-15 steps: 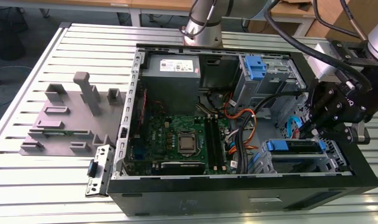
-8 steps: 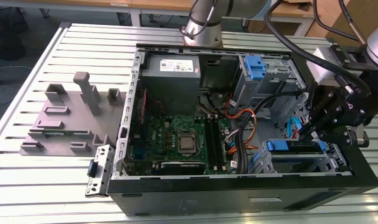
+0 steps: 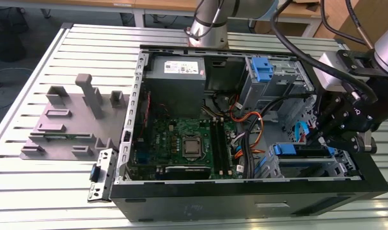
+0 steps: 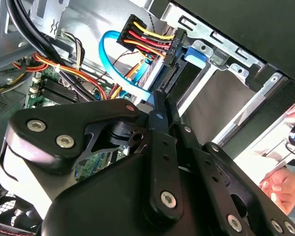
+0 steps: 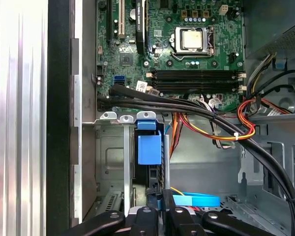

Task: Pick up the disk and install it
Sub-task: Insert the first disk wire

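The disk sits in the drive cage at the front right of the open computer case, with its blue bracket rail showing. In the first wrist view it appears edge-on as a dark slab below the blue bracket. My gripper hangs directly over it, fingers drawn together, with the tips at the disk's cable end beside a black power connector. In the first wrist view the gripper lines up with the disk's edge. I see nothing held between the fingers.
A blue data cable and black cable bundles run close to the gripper. The motherboard, grey power-supply box and an upright blue latch fill the case. A grey fixture tray lies on the exterior view's left. A person's hand is beside the case.
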### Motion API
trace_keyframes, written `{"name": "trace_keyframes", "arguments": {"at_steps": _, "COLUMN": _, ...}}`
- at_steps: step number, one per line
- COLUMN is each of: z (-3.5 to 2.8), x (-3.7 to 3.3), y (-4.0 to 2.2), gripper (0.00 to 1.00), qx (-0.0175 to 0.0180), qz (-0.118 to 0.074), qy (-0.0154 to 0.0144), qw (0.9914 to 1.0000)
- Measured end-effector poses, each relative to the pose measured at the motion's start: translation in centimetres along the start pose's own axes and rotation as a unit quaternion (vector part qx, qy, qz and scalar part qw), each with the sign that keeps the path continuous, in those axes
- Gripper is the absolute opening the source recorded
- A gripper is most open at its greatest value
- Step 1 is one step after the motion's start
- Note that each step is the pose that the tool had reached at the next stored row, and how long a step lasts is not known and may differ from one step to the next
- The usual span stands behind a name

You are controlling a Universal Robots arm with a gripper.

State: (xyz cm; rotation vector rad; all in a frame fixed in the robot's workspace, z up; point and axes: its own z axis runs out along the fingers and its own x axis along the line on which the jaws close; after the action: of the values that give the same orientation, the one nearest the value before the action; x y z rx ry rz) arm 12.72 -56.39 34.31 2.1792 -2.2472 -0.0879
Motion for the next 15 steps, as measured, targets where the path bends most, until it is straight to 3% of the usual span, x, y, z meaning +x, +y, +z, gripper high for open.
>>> {"name": "trace_keyframes", "arguments": {"at_steps": 6, "z": 0.04, "x": 0.01, "y": 0.0, "gripper": 0.16, "qx": -0.0003, "qz": 0.0, "qy": -0.0086, "qw": 0.99996}}
{"name": "trace_keyframes", "arguments": {"at_steps": 15, "z": 0.27, "x": 0.06, "y": -0.01, "gripper": 0.16, "qx": -0.0003, "qz": 0.0, "qy": -0.0098, "qw": 0.99995}}
